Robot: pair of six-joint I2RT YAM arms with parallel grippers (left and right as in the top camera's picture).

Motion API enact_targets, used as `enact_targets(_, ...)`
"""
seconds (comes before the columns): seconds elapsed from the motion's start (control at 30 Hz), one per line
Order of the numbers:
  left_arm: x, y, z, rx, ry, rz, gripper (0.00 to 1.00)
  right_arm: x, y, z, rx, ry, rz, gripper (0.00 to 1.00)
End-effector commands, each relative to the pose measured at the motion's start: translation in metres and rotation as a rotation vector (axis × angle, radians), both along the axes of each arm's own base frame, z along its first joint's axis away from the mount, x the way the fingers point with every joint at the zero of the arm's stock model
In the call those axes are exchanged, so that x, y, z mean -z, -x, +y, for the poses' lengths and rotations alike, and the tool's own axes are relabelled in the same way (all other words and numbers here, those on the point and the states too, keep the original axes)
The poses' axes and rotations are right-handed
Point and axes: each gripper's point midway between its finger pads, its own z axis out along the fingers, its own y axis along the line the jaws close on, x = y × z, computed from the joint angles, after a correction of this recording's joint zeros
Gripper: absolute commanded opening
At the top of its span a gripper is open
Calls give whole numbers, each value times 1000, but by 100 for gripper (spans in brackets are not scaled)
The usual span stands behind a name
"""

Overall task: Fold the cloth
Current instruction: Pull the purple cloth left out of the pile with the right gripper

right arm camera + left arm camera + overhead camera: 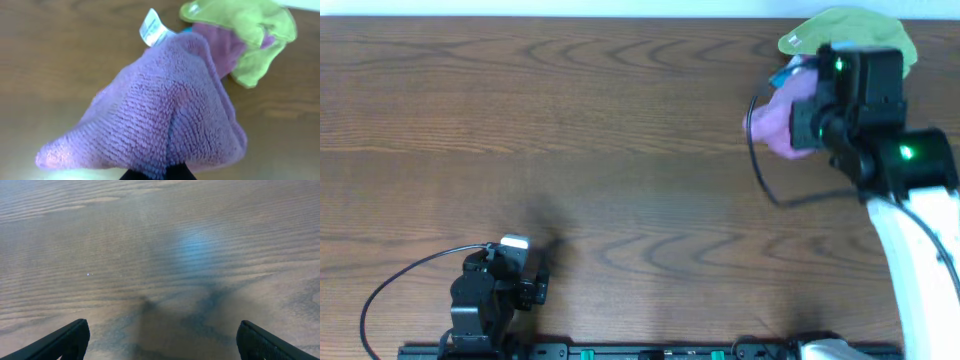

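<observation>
Right now my right pincer (157, 174) is clenched on the purple cloth (165, 110). Its dark tips are pressed together at the 6 o'clock edge of the right wrist view, and the terry fabric bunches away from them in a loose cone. A white label (152, 27) sticks out of the cloth's far end at about 12 o'clock. Just beyond, toward 1 o'clock, a crumpled green cloth (245, 30) touches the purple one and partly overlaps it. From overhead, both cloths appear at about 2 o'clock over the wooden bench (570, 120), near its far edge. My left pincer (160, 347) is released, its fingers spread wide over bare wood at about 7 o'clock, well apart from the cloths.
</observation>
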Motion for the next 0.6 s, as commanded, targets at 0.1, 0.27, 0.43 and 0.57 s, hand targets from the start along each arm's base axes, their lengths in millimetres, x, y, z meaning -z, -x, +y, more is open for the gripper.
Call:
enact_targets(0.1, 9, 4, 1, 2, -10, 30, 95, -15, 55, 47, -164, -121, 38, 1)
enact_targets(0.27, 9, 4, 1, 1, -10, 30, 95, 18, 77, 88, -313, -197, 155, 2)
enact_targets(0.43, 9, 4, 1, 1, -10, 30, 95, 63, 74, 119, -372, -237, 189, 1)
enact_targets(0.57, 9, 4, 1, 1, -10, 30, 95, 84, 60, 154, -449, -302, 162, 1)
